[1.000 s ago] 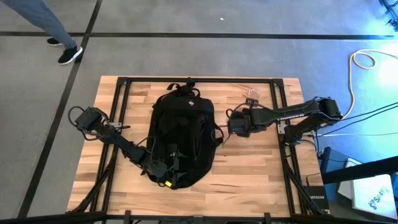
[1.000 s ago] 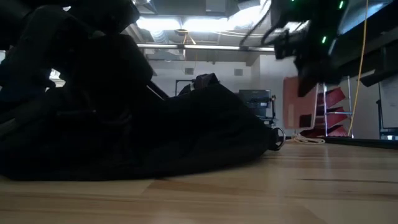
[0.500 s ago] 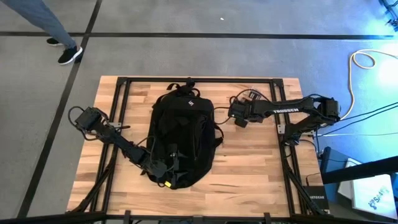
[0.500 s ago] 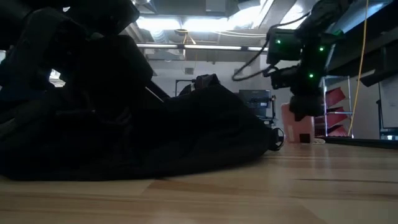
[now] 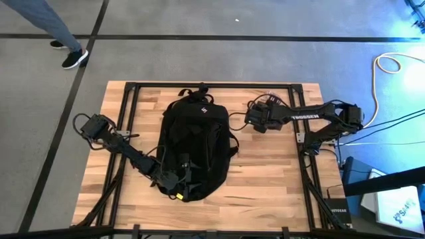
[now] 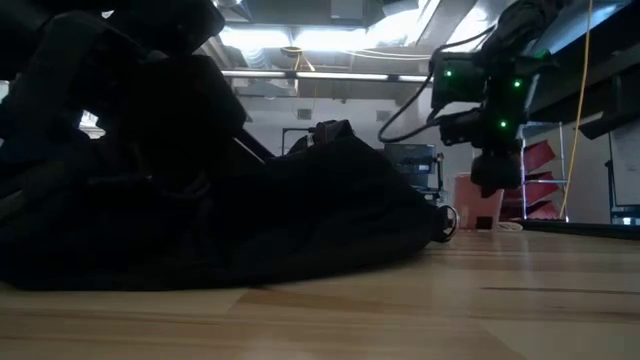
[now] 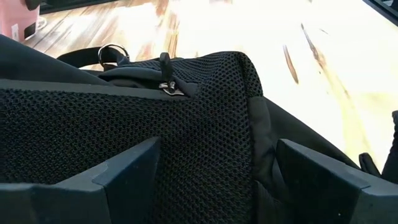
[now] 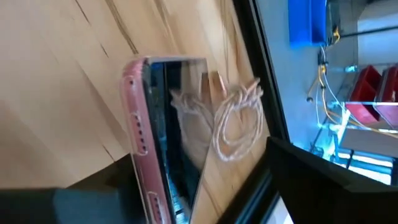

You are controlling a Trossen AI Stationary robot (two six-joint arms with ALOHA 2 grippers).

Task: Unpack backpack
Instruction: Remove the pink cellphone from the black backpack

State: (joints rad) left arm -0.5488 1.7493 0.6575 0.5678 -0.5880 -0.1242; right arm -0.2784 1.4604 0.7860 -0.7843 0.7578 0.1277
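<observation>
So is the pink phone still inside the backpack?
No, the right wrist view shows the pink phone out on the wooden table, beside a coiled white cord.

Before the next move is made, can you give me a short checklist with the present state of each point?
1. Left gripper open at the backpack's lower end: ok.
2. Zipper pull visible ahead of the left gripper: ok.
3. Right gripper clear of the backpack, beside its upper right: ok.
4. Phone out of the backpack, at the table: ok.
5. Phone free of the right gripper and stable on its edge: cannot tell.
6. Person away from the table: ok.
</observation>
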